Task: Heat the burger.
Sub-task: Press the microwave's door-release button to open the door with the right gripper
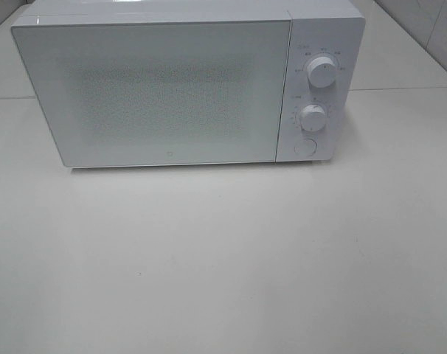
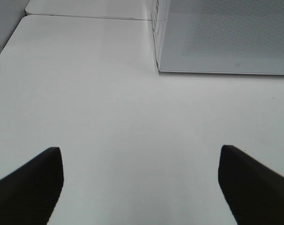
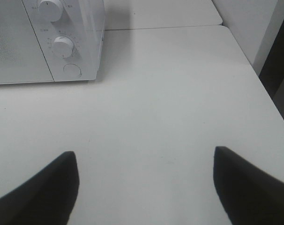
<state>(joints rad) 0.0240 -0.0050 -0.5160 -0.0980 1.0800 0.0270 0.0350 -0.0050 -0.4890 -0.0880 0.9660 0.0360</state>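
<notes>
We find nothing here that we can read outright. The microwave (image 1: 172, 88) carries small grey characters ringed around its upper knob (image 1: 321, 72), and tick marks with tiny figures around its lower knob (image 1: 312, 116). Both dials stand ahead of the right gripper (image 3: 146, 187), and their print is too small and blurred for us to make out. Low on the door (image 1: 120, 44), ahead of the left gripper (image 2: 141, 187), we see one small grey logo (image 1: 171, 155), equally illegible.
</notes>
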